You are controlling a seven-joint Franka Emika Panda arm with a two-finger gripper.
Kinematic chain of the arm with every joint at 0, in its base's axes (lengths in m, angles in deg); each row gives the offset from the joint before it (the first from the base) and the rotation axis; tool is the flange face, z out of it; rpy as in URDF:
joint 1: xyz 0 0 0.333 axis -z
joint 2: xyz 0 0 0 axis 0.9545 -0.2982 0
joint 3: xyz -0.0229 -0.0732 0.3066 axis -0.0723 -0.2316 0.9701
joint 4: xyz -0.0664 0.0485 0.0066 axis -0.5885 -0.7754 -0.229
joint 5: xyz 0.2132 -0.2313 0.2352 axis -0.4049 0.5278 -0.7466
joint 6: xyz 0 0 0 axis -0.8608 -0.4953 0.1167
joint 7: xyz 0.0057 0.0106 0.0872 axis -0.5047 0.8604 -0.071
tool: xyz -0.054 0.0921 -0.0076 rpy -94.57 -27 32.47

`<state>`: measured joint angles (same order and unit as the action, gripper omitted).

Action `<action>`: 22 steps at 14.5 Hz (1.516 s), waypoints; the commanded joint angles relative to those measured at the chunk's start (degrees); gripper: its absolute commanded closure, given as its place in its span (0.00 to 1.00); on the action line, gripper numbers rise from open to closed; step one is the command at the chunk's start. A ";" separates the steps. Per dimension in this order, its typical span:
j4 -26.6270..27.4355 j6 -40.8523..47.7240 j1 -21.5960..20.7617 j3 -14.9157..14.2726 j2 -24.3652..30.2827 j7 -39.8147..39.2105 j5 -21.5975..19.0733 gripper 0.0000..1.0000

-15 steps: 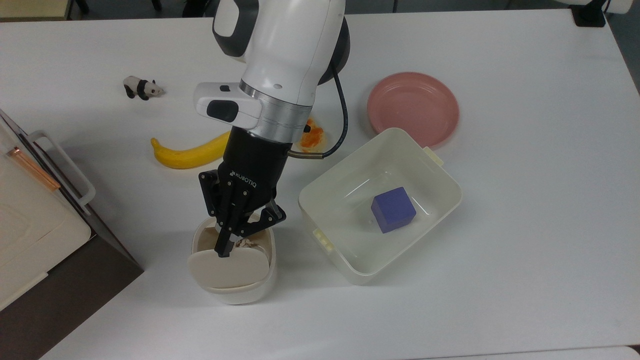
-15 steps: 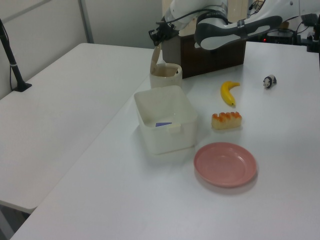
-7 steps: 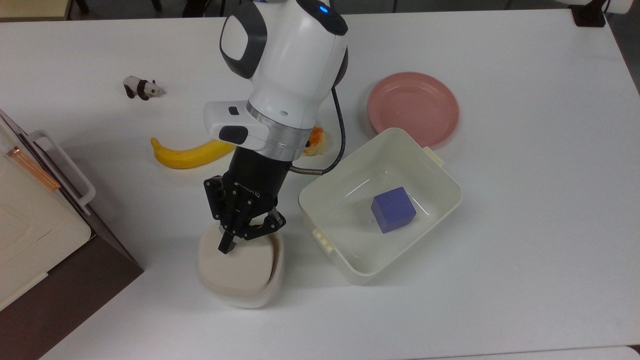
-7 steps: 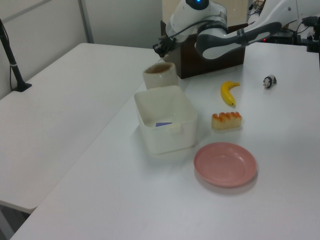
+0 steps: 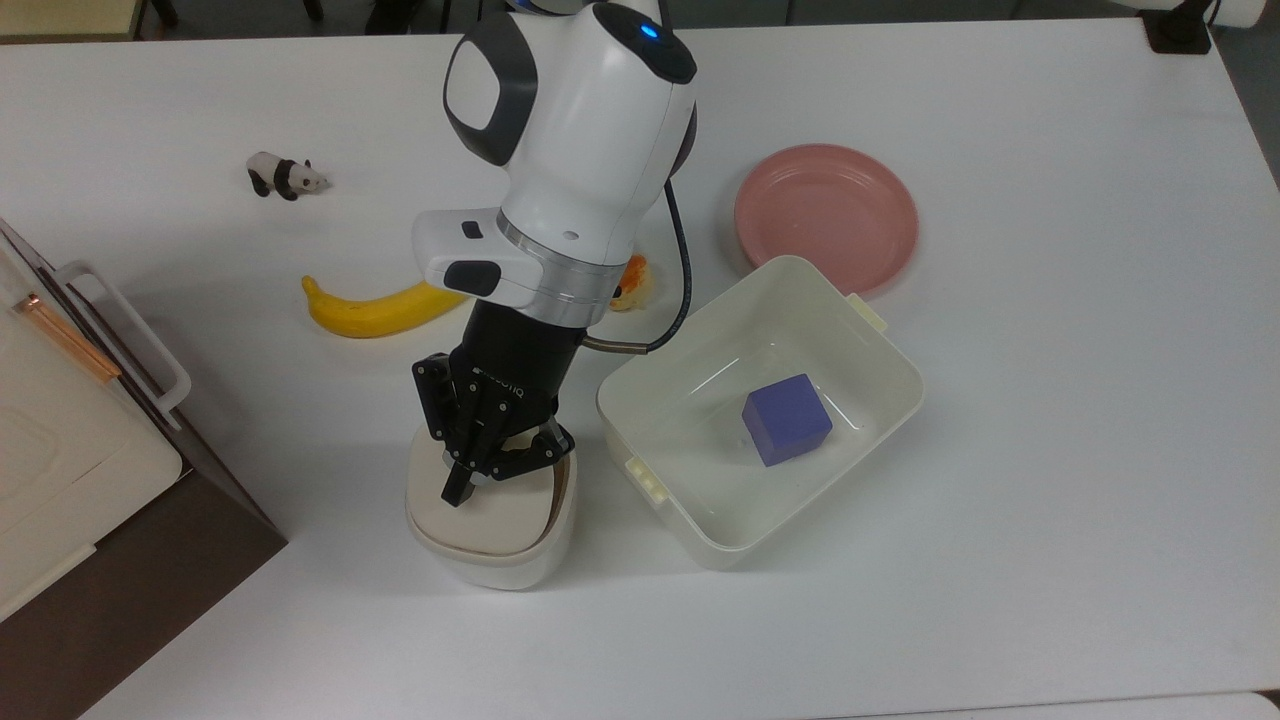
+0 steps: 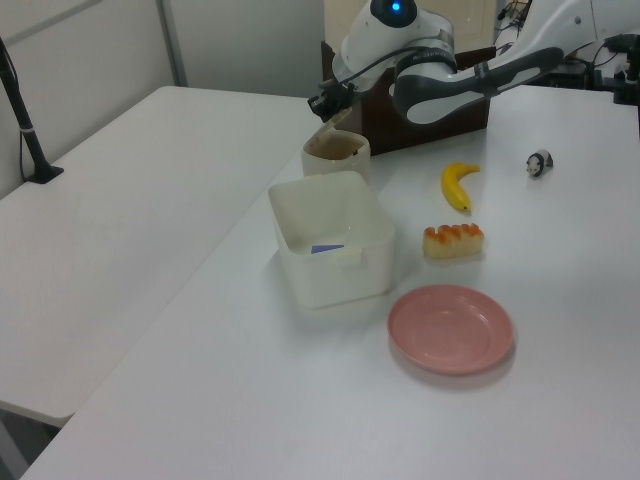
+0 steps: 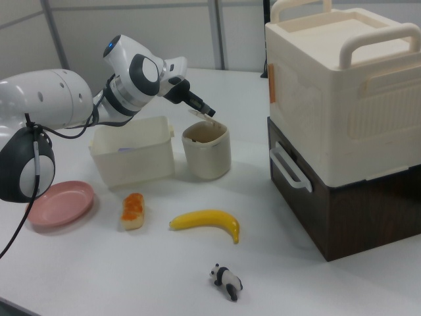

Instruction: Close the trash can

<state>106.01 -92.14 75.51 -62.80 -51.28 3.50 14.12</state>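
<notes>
the trash can is standing on the table just left of the tub in the top view. the gripper is hanging directly above it, fingers nearly together and holding nothing, tips at the lid. the lid is still tilted well up, and a dark gap is showing along the top view's right edge, so the push likely needs to go straight down.
</notes>
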 commanded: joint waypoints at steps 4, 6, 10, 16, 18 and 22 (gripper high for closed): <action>4.24 9.51 -0.84 0.62 3.57 -5.13 0.47 1.00; 4.33 11.88 -0.75 1.59 3.75 -6.80 0.21 1.00; 5.03 12.86 -0.75 2.12 4.89 -7.07 0.12 1.00; 8.72 12.95 -0.75 2.91 5.42 -7.25 0.21 1.00; 9.51 12.95 -0.75 3.17 5.77 -7.25 0.38 1.00; 9.51 13.57 -0.75 3.70 5.77 -7.25 0.38 1.00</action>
<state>111.95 -80.40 74.80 -59.96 -47.95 -3.22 14.12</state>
